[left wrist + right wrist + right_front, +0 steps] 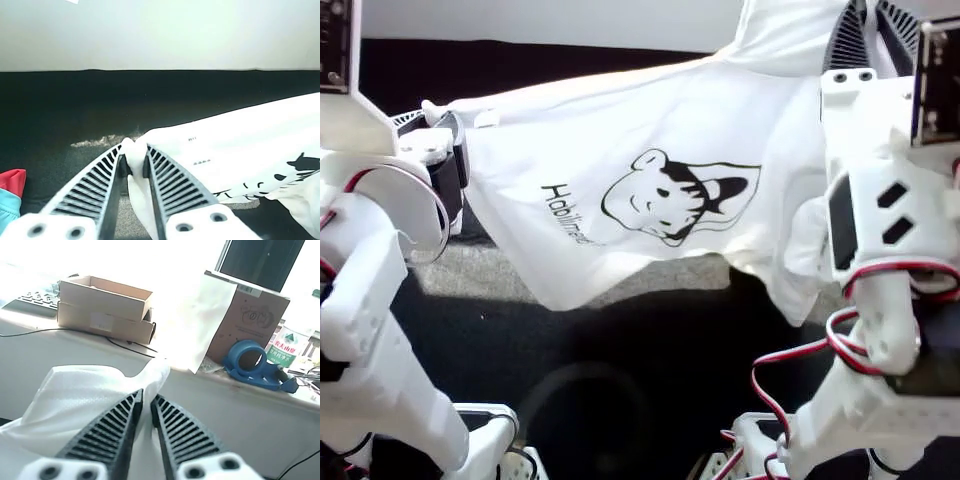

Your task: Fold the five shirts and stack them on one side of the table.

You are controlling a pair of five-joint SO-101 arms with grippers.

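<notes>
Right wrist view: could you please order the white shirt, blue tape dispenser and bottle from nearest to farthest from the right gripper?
1. white shirt, clamped in the right gripper.
2. blue tape dispenser, beyond the shirt.
3. bottle, behind the dispenser.

The high view looks down over the bench (620, 380). Wrist views sit close behind the left pincer (134, 150), facing the bench's far edge, and the right pincer (147, 395), facing the room. All share the white shirt (650, 150).
</notes>
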